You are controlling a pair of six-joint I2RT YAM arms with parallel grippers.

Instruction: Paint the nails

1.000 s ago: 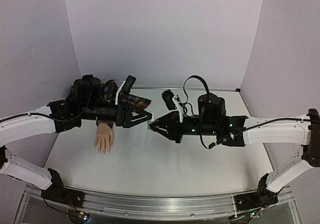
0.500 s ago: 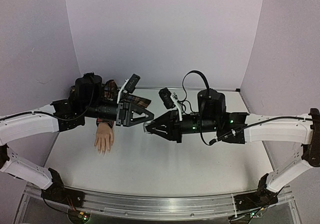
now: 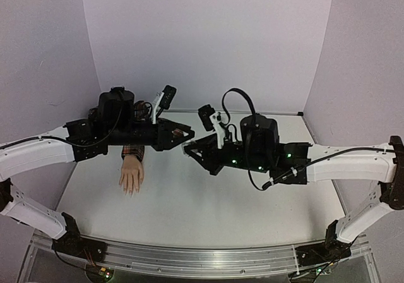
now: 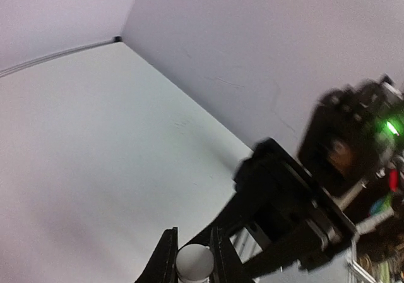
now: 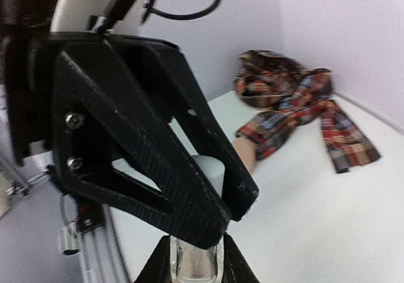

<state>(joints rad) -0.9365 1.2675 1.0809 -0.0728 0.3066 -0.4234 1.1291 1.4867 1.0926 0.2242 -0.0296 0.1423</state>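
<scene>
0 nails (image 3: 130,191) look painted on the mannequin hand (image 3: 131,174) lying at the bench's (image 3: 189,213) left; the right end effector (image 3: 187,149) grips the bottle (image 5: 189,261), and the left end effector (image 3: 189,133) is clamped on its white cap (image 4: 194,262), apparently not yet removed.

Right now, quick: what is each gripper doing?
Left gripper: closed on the white cap.
Right gripper: closed, holding the small clear bottle.

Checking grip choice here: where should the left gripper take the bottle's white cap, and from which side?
Pinch the round cap across its sides, coming end-on, opposite the right gripper that holds the glass bottle. The cap is the only part clear of those fingers; the left gripper is shut on it.
</scene>
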